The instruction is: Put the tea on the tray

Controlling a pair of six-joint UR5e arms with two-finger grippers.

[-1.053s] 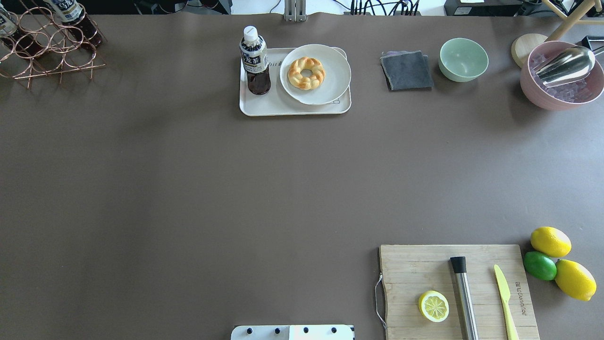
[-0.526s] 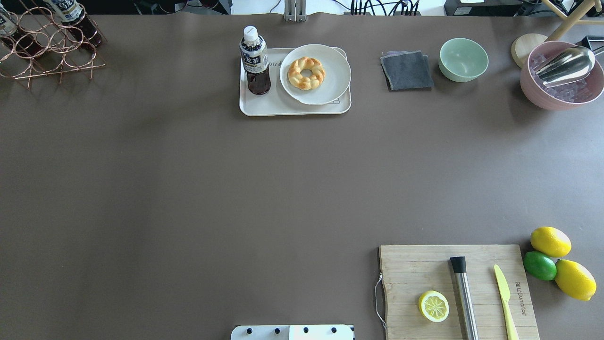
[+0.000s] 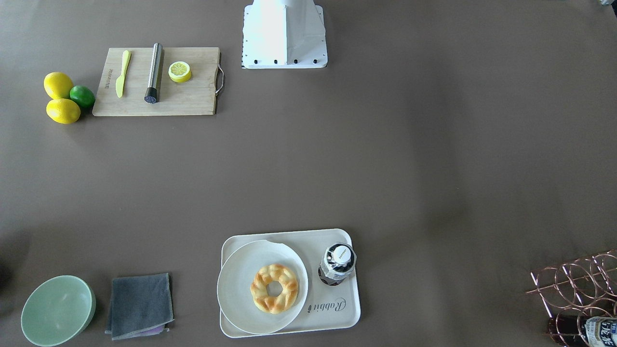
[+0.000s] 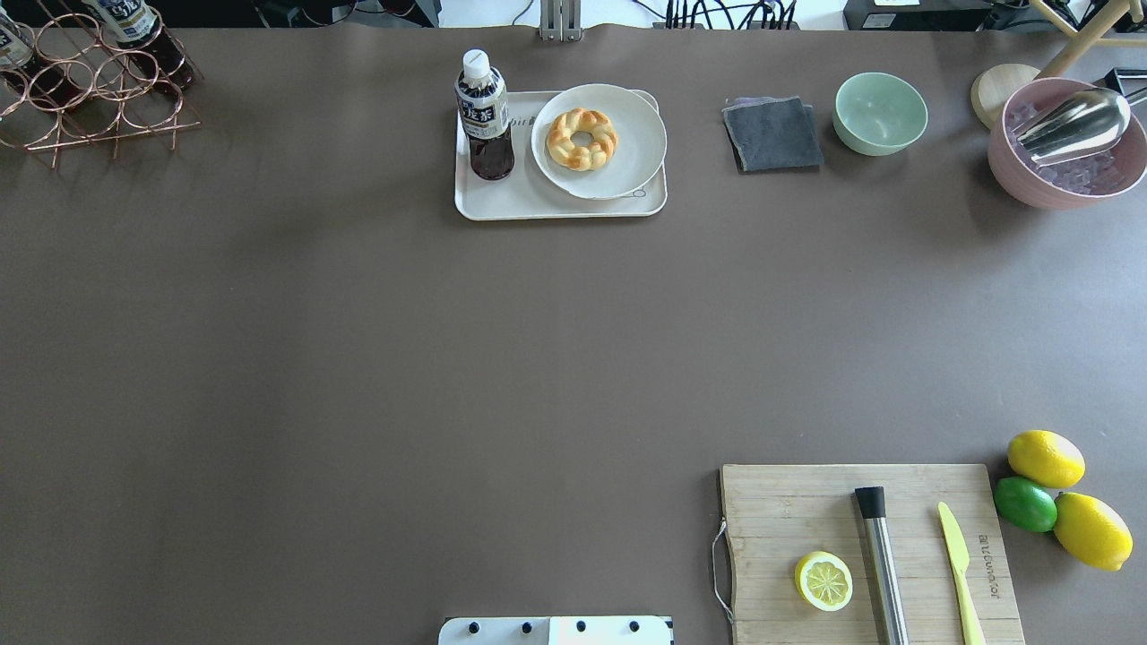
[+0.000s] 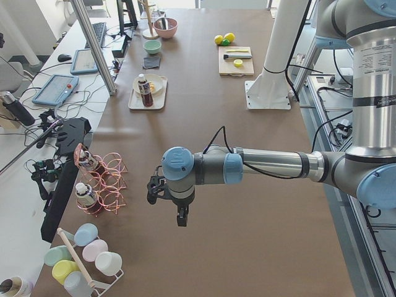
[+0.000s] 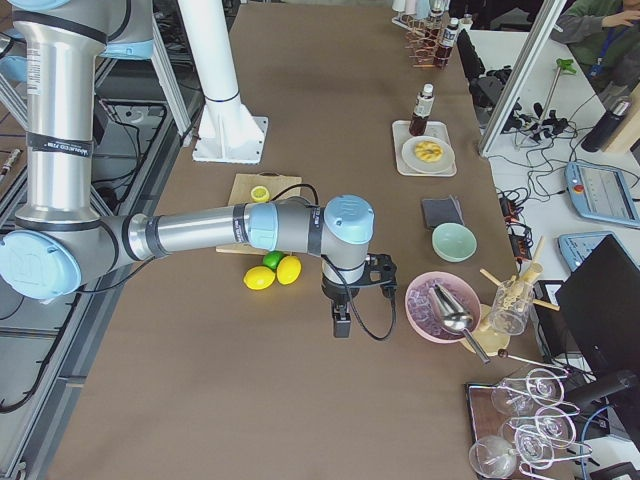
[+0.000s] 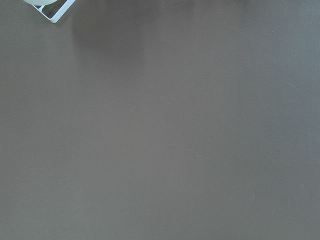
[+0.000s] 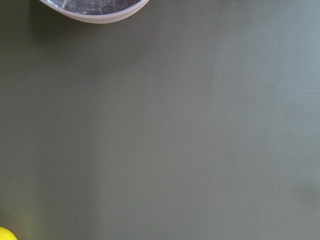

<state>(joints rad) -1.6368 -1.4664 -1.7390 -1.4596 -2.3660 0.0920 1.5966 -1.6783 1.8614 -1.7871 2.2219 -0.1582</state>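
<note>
Overhead view, left to right:
- Wire rack (image 4: 90, 98) with spare bottles sits at the tabletop's far-left corner.
- tray (image 4: 502, 204) is at the far edge, slightly left of centre. The tea (image 4: 484, 116) stands on the tray's left end, cap up, long axis vertical. It is just beside the plate (image 4: 627, 170) carrying the donut (image 4: 582, 138), and nothing is gripping it.
- Cutting board (image 4: 780, 502) is at the near-right corner, well apart from the tray.

Arms show only in the side views.
- left fingers (image 5: 179, 218) hang over the tabletop's left end near the rack. Can't tell if they are spread or closed.
- right fingers (image 6: 341, 325) hang over the right end, between the lemons (image 6: 272, 273) and the pink bowl (image 6: 440, 300). Same, can't tell.

Both are well apart from the tea, which lies towards the far edge and inboard of each. Left looks marginally nearer. Placement reads as done, so I see no grasp needed.
</note>
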